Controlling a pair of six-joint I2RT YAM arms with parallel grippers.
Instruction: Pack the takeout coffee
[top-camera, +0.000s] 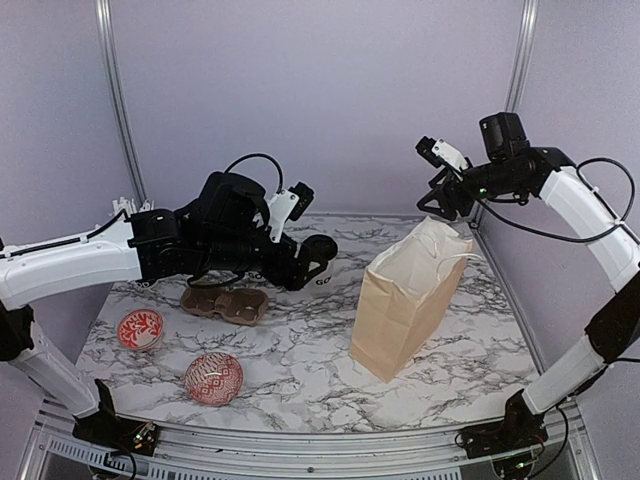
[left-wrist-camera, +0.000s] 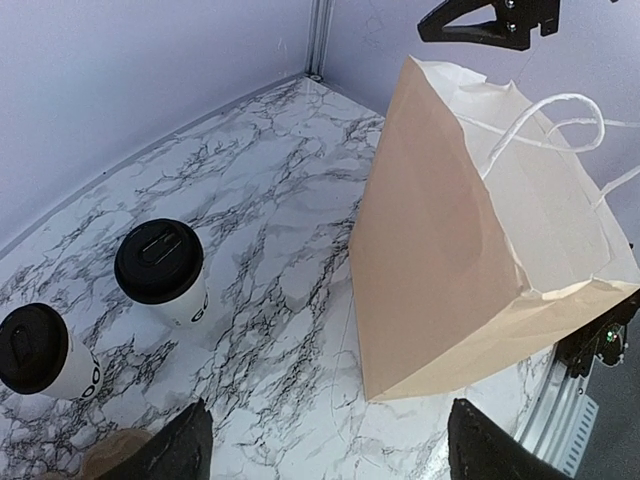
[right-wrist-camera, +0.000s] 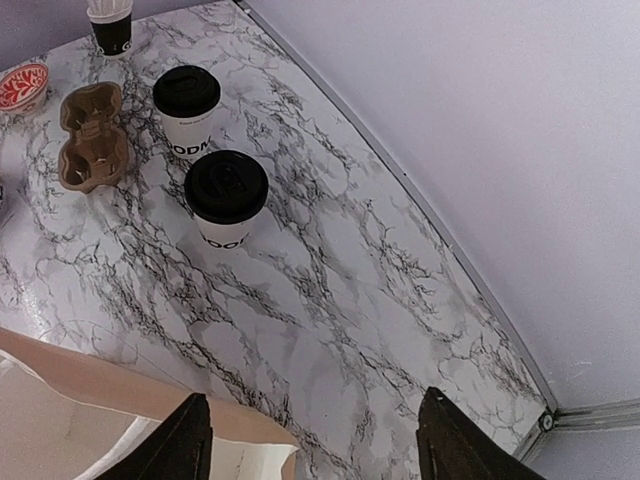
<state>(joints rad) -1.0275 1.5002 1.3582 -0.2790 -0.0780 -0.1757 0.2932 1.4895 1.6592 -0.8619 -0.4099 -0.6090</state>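
Two white takeout coffee cups with black lids stand on the marble table, one (left-wrist-camera: 162, 272) nearer the bag and one (left-wrist-camera: 42, 352) further left. The right wrist view shows the same pair (right-wrist-camera: 227, 197) (right-wrist-camera: 187, 103), with the brown pulp carrier (right-wrist-camera: 92, 136) lying empty beside them. From the top, one cup (top-camera: 321, 262) peeks out past my left arm; the carrier (top-camera: 226, 301) lies in front of the arm. My left gripper (left-wrist-camera: 330, 455) (top-camera: 300, 268) hovers open, holding nothing, in front of the cups. My right gripper (right-wrist-camera: 315, 445) (top-camera: 437, 205) hangs open and empty over the bag's mouth.
The tall tan paper bag (top-camera: 408, 300) with white handles stands upright right of centre, its mouth open. Two red-and-white patterned bowls (top-camera: 140, 328) (top-camera: 213, 377) sit at the front left. A small black cup of white items (right-wrist-camera: 110, 25) stands at the far left corner. Walls close in behind and to the right.
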